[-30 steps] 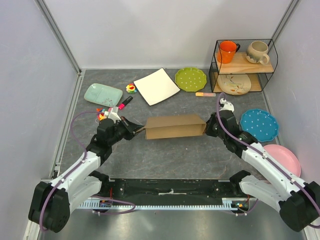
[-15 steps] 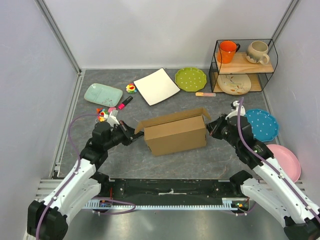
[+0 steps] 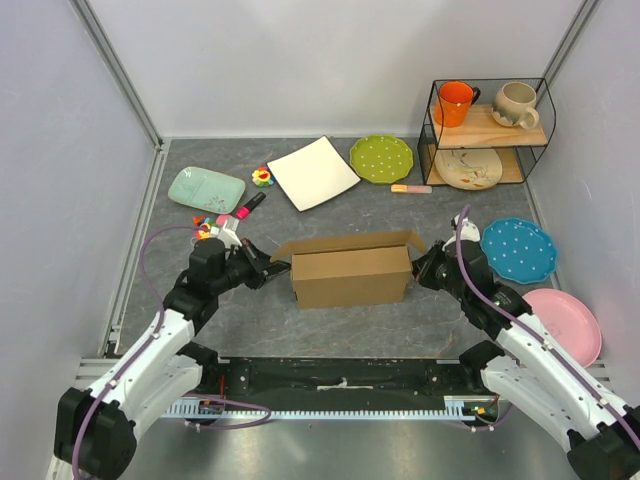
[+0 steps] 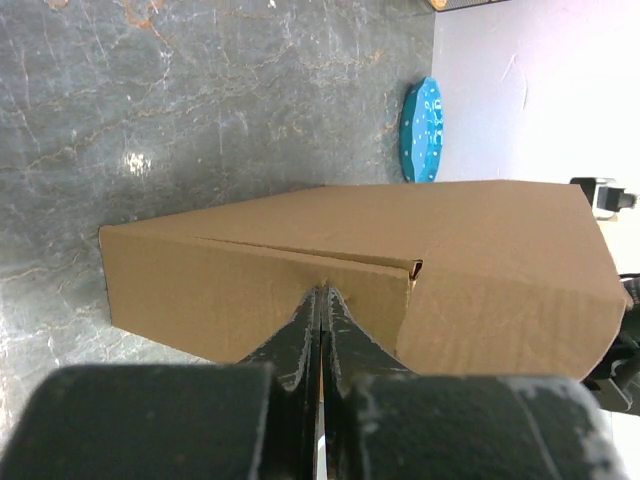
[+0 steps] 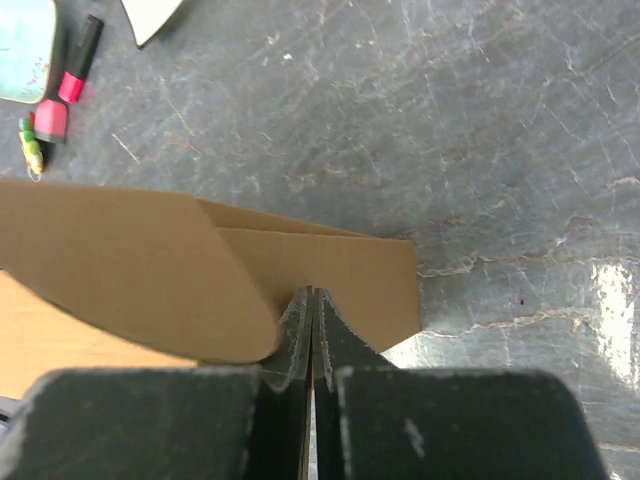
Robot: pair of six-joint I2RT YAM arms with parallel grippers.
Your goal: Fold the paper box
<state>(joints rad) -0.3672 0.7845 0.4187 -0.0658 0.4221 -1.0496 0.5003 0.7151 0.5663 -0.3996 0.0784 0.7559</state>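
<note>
**Box** [image 3: 350, 268]: brown cardboard, partly formed, its long wall upright. It sits directly between my two grippers, with loose flaps at both ends.

**Left gripper** [image 3: 270, 268]: shut and empty, pressing against the box's near end. My wrist view shows the shut fingertips against the end panel.

**Right gripper** [image 3: 420, 268]: likewise shut and empty, pressing against the opposite end.

**Risks, as I judge them:**
- Each grip holds only the very edge of a single sheet, so pulling apart may slip a flap free or tear it at a crease.
- Pushing inward may buckle the long wall instead of bending it on its score line.
- An uneven lift may skew the box, since my shut fingertips only press on its ends.
- The blue plate [image 3: 517, 249] lies just outboard of the right gripper and a marker [image 3: 250, 205] lies just beyond the left. A wide swing may knock either.

**Surface** [image 3: 340, 320]: grey, marbled and flat, with a slight sheen. I expect cardboard to slide on it easily.

**Room:**
- Pale walls stand on three sides, with metal rails at the corners.
- Far ahead of both grippers are a white plate [image 3: 313, 172], a green plate [image 3: 381, 158], a mint tray [image 3: 206, 188] and a wire shelf [image 3: 488, 130] holding two mugs.
- A pink plate [image 3: 580, 325] lies behind the right gripper.
</note>
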